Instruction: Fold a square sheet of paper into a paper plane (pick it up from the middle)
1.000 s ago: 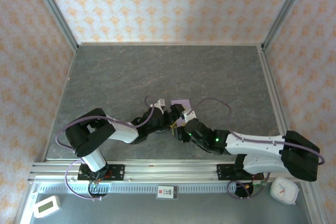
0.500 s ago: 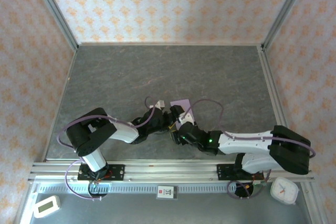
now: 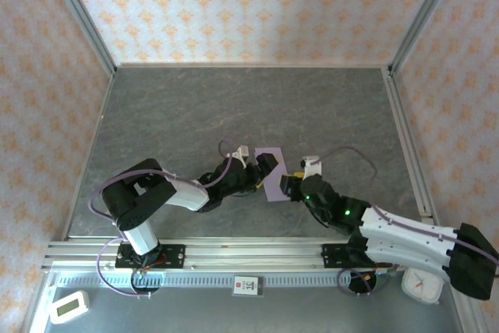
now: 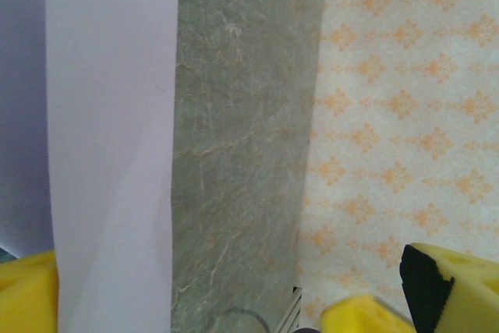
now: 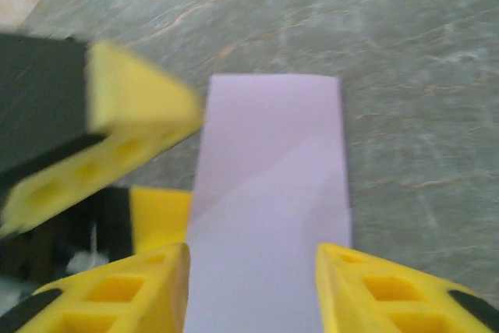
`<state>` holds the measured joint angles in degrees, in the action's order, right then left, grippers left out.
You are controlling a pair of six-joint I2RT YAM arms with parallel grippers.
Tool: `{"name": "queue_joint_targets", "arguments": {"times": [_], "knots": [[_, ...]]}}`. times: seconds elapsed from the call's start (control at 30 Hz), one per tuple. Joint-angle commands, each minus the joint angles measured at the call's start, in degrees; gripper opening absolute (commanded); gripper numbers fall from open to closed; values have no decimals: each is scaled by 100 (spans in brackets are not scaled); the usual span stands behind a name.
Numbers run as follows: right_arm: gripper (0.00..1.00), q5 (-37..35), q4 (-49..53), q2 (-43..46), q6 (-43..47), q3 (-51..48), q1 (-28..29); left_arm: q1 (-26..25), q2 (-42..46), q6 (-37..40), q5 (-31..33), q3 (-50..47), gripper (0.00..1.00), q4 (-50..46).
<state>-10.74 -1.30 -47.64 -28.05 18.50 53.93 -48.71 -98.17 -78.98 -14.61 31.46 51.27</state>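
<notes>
Left tool (image 3: 263,164), right tool (image 3: 288,185): jaws apart.

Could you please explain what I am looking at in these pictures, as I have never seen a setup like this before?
These are two robot arms bolted at the near edge of a grey table: the left arm and the right arm. The wide picture comes from a fixed camera above and behind them. The two close-ups come from a camera on each wrist. Each arm ends in a two-fingered end effector. Between them lies the lilac paper, already folded into a narrow strip. The left end effector is wide open beside the strip. The right end effector stands open astride the strip's near end. As far as I can see, neither is gripping it.
</notes>
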Motion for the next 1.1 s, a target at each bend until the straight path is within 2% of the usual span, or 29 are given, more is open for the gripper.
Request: {"name": "queue_joint_targets", "arguments": {"times": [0.0, 0.07, 0.13, 0.27, 0.57, 0.7, 0.97, 1.07], "knots": [[31, 516, -74, -111, -223, -119, -432, 10, -72, 155, -59, 95, 99, 328], [21, 734, -318, -357, -188, -115, -610, 10, -55, 190, -27, 74, 99, 315], [14, 880, -586, -612, -141, -122, -726, 10, -50, 260, -18, 75, 99, 302], [8, 1334, -1136, -1107, -81, -110, -984, 55, -72, 430, -29, 123, 98, 194], [3, 1992, -1942, -1977, -43, -109, -1359, 249, -168, 778, -191, 214, 88, 160], [1, 2107, -2059, -2348, -19, -80, -1374, 322, -202, 899, -270, 280, 80, 121], [1, 2101, -2007, -2237, -34, -136, -1399, 394, -390, 981, -393, 247, 67, 242], [1, 2068, -1865, -2056, -36, -126, -1412, 416, -461, 977, -412, 208, 57, 306]]}}
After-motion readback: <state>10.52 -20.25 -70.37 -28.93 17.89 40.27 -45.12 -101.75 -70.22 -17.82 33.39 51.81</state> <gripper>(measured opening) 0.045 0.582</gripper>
